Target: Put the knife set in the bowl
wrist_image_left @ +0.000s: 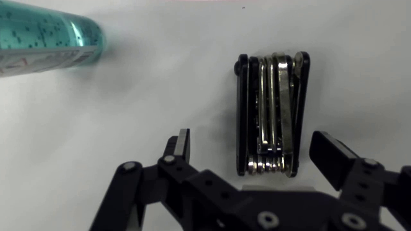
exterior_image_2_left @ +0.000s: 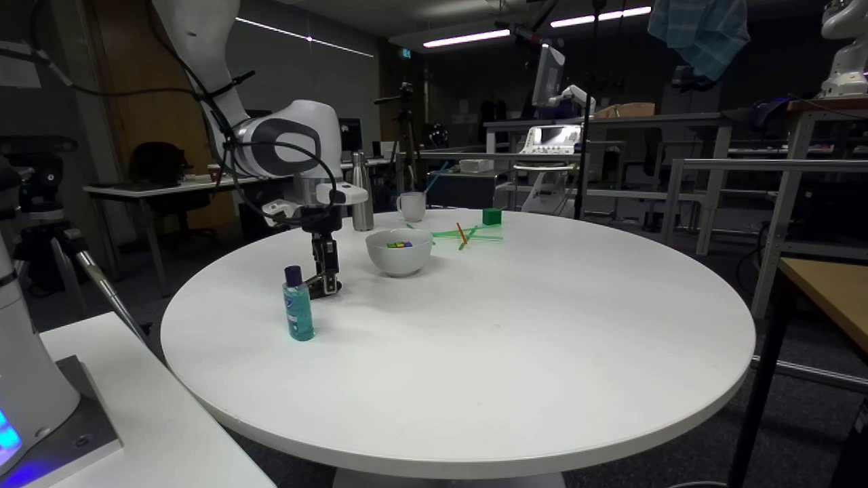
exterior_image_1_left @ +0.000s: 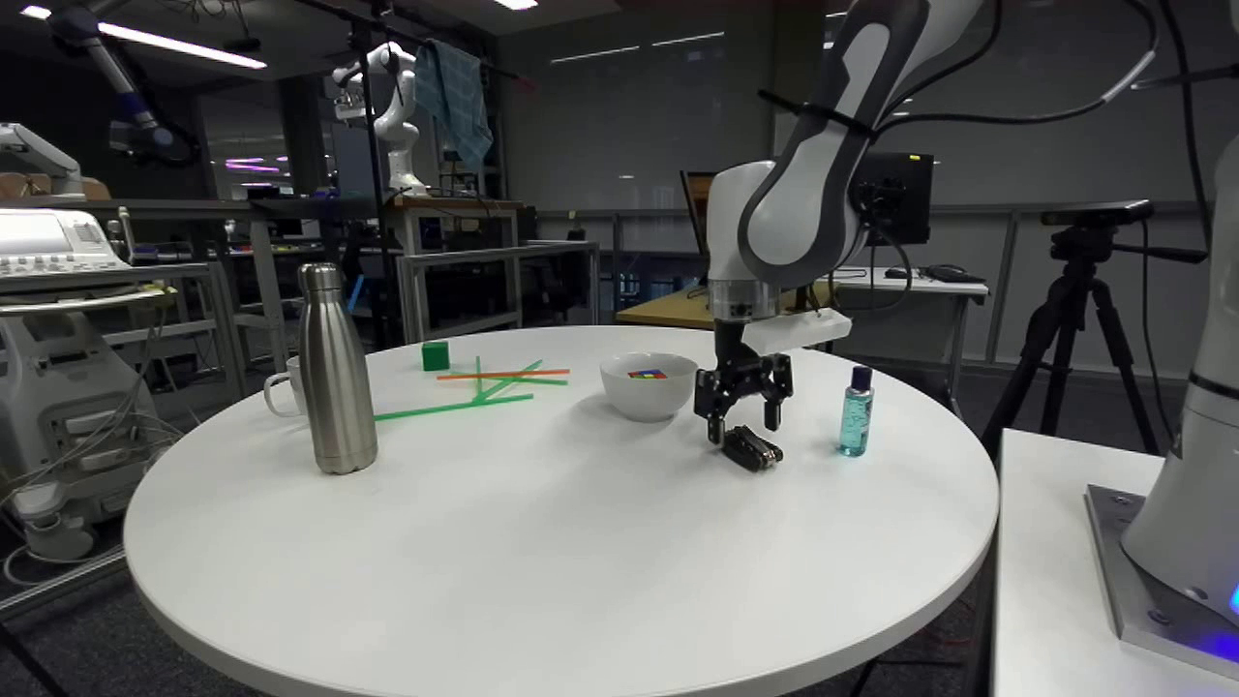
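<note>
The knife set (exterior_image_1_left: 752, 449) is a small black folded tool with metal blades, lying on the white table. In the wrist view the knife set (wrist_image_left: 273, 109) lies lengthwise, its lower end between the fingers. My gripper (exterior_image_1_left: 743, 424) is open just above it; the wrist view shows a gap between each finger of the gripper (wrist_image_left: 252, 142) and the tool. In an exterior view the gripper (exterior_image_2_left: 327, 279) partly hides the knife set. The white bowl (exterior_image_1_left: 647, 397) stands close beside the gripper and holds a colourful cube. The bowl (exterior_image_2_left: 400, 261) is out of the wrist view.
A teal bottle (exterior_image_1_left: 856, 421) stands near the gripper; it also shows in the wrist view (wrist_image_left: 48, 41). A steel bottle (exterior_image_1_left: 337, 387), a white mug (exterior_image_2_left: 411, 206), a green block (exterior_image_1_left: 436, 355) and green and orange sticks (exterior_image_1_left: 484, 399) are farther off on the table.
</note>
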